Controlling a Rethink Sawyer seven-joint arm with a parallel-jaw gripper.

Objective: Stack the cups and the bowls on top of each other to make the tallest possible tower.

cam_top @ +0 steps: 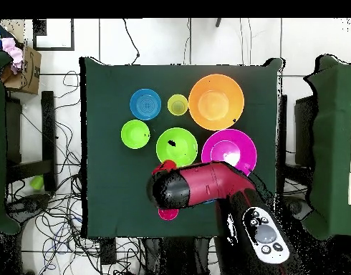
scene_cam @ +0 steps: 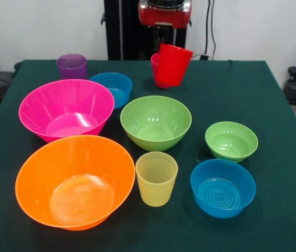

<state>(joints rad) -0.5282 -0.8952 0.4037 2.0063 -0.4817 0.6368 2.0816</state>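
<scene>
My gripper [scene_cam: 165,45] hangs at the table's far edge, shut on the rim of the bright red cup [scene_cam: 175,65], which tilts well above the cloth. Standing behind it is the pinkish-red cup [scene_cam: 154,67]. The purple cup [scene_cam: 72,66] and a small blue bowl [scene_cam: 112,87] stand far left. In the middle are the hot pink bowl [scene_cam: 66,108] and the medium green bowl [scene_cam: 156,122]. Nearest are the orange bowl [scene_cam: 74,181], the yellow cup [scene_cam: 157,178], a second blue bowl [scene_cam: 223,187] and the small green bowl [scene_cam: 231,140]. No tower shows; no piece sits inside another.
All pieces but the held red cup sit on a dark green table [scene_cam: 274,105]. In the overhead view the red arm [cam_top: 203,183] covers the cups near the base edge, with the pinkish-red cup [cam_top: 167,213] and part of the bright red cup peeking out. Cables lie on the floor around the table.
</scene>
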